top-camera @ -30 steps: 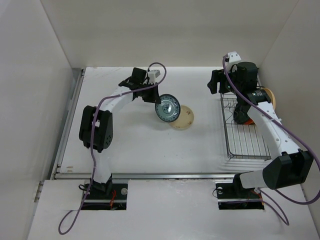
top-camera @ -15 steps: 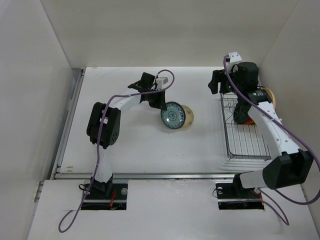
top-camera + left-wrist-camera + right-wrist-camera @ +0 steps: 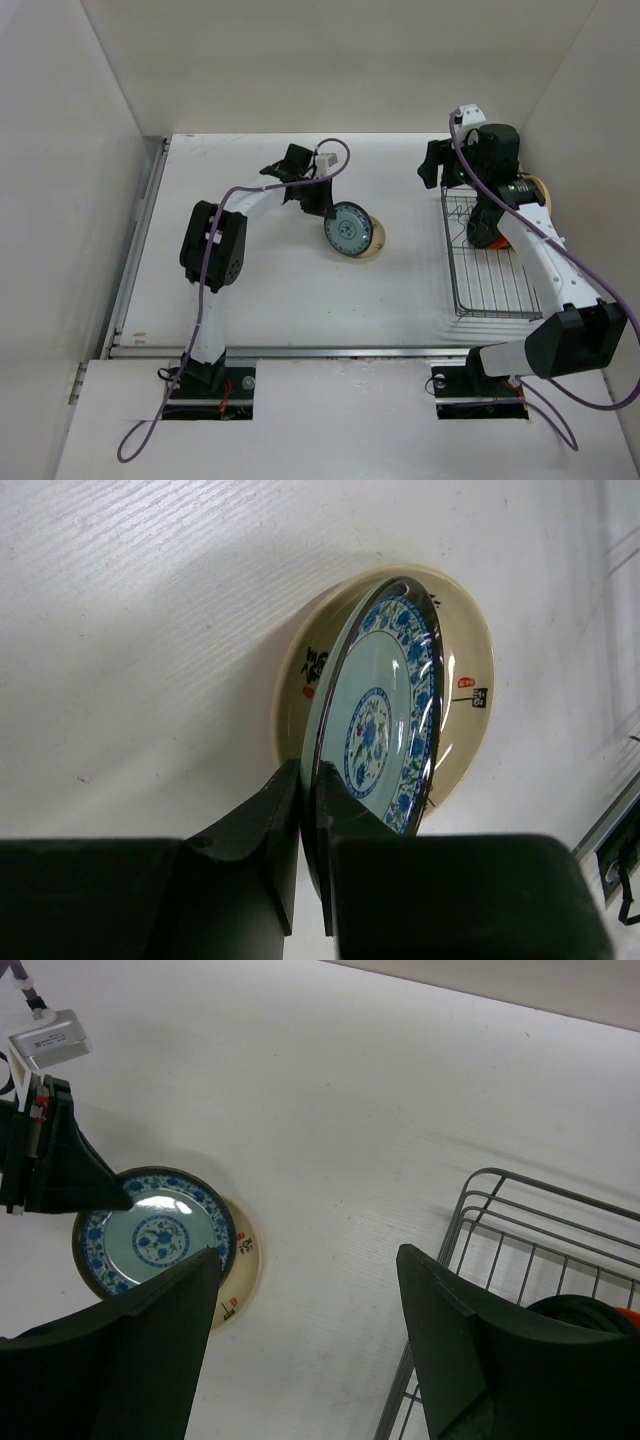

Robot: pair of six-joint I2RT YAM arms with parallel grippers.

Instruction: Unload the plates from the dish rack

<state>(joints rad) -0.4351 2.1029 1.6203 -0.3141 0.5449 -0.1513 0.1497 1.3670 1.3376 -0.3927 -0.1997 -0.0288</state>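
Observation:
My left gripper (image 3: 325, 212) is shut on the rim of the teal-blue patterned plate (image 3: 347, 232) and holds it tilted over the cream plate (image 3: 380, 238), which lies flat on the table. In the left wrist view the fingers (image 3: 275, 820) pinch the teal plate's (image 3: 385, 715) edge above the cream plate (image 3: 470, 680). My right gripper (image 3: 440, 165) is open and empty, above the table left of the dish rack (image 3: 490, 285). The right wrist view shows the teal plate (image 3: 155, 1235), the cream plate (image 3: 243, 1270) and the rack's corner (image 3: 510, 1215). Black (image 3: 518, 190), tan (image 3: 541, 190) and orange (image 3: 478, 232) plates stand at the rack's far end.
The rack lies along the right side near the right wall. A metal rail (image 3: 135, 250) runs along the table's left edge. White walls enclose the table on three sides.
My left gripper has carried the teal-blue plate to the right, over the cream plate. The right arm has not moved.

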